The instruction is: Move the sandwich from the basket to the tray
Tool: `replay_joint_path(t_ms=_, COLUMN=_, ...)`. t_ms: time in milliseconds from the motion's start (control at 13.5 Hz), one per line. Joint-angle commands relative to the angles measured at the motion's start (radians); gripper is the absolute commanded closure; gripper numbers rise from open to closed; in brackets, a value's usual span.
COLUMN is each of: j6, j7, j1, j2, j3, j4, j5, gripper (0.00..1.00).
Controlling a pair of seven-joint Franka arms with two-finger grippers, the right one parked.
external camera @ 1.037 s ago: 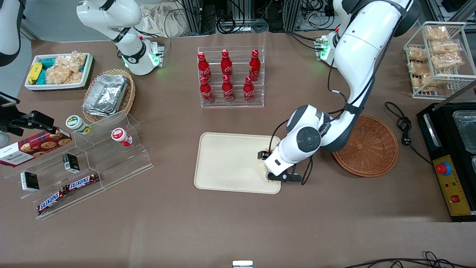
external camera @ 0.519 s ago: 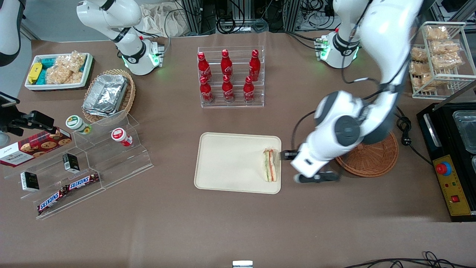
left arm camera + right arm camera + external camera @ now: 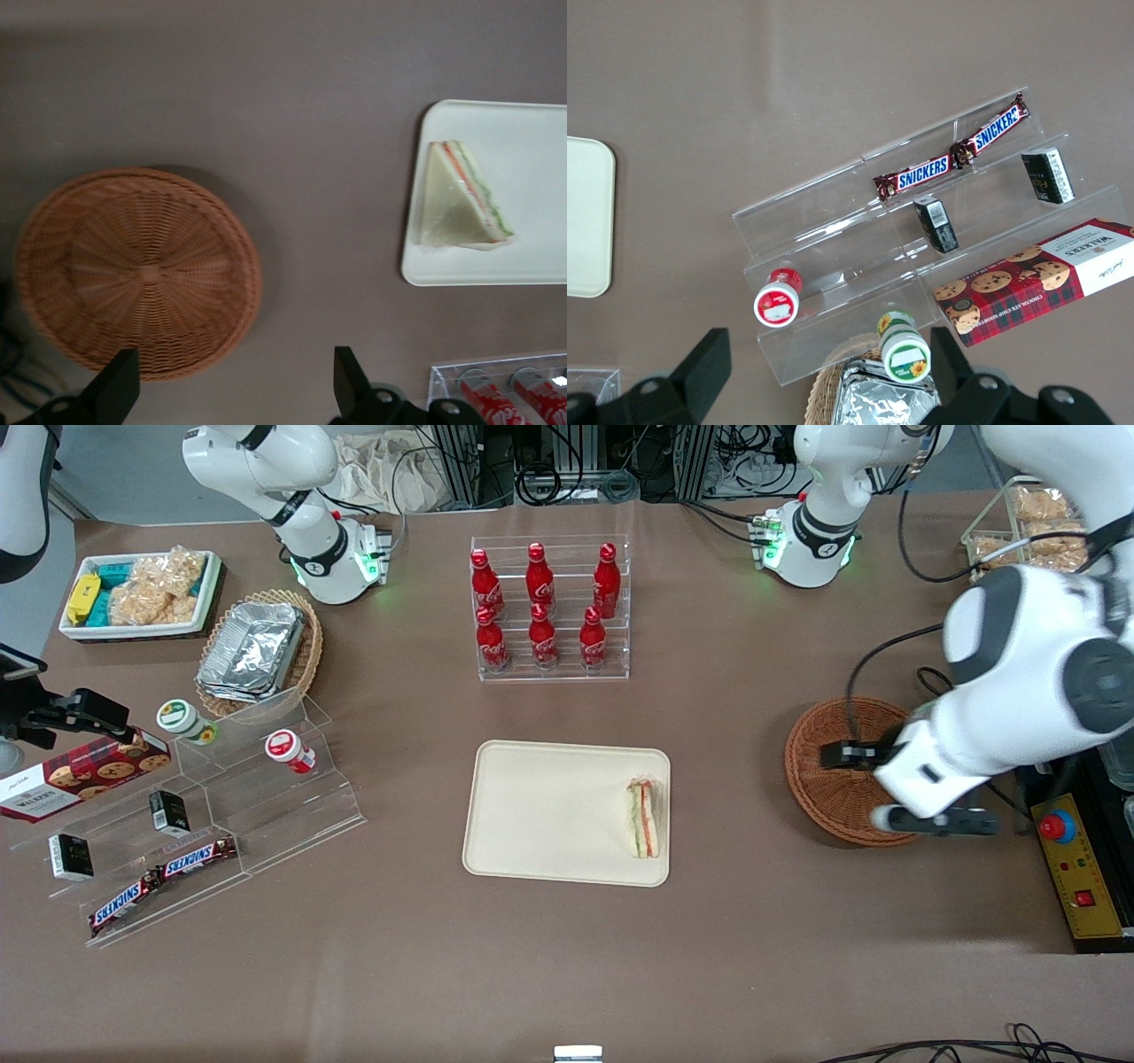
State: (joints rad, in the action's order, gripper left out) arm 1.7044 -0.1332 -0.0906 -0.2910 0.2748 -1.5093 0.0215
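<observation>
The sandwich (image 3: 644, 831) lies on the cream tray (image 3: 549, 815), at the tray's end nearest the basket. It also shows in the left wrist view (image 3: 461, 197), lying flat on the tray (image 3: 523, 257). The round reddish-brown basket (image 3: 833, 779) holds nothing and stands beside the tray, toward the working arm's end. My left gripper (image 3: 912, 784) hangs high over the basket's rim. In the left wrist view the gripper (image 3: 235, 385) is open and empty, its fingertips (image 3: 120, 381) wide apart over the basket's (image 3: 137, 270) edge and the bare table.
A clear rack of red bottles (image 3: 549, 611) stands farther from the camera than the tray. A black machine with a red button (image 3: 1076, 850) and a cable (image 3: 961, 726) lie beside the basket. A wire rack of snacks (image 3: 1045, 540) is farther back. Clear shelves (image 3: 213, 806) stand toward the parked arm's end.
The gripper left the sandwich on the tray, then rose and swung away toward the working arm's end, from over the tray to over the basket.
</observation>
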Motion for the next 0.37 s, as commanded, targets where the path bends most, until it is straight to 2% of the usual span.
replay_joint_path(t_ms=0, j6=-0.012, j7=0.024, j1=-0.028, j2=0.045, j3=-0.025, j4=-0.015, j5=-0.015, gripper=0.01)
replay_joint_path(t_ms=296, j6=-0.019, j7=0.021, j1=-0.028, j2=0.072, j3=-0.063, j4=-0.019, j5=-0.017, gripper=0.01)
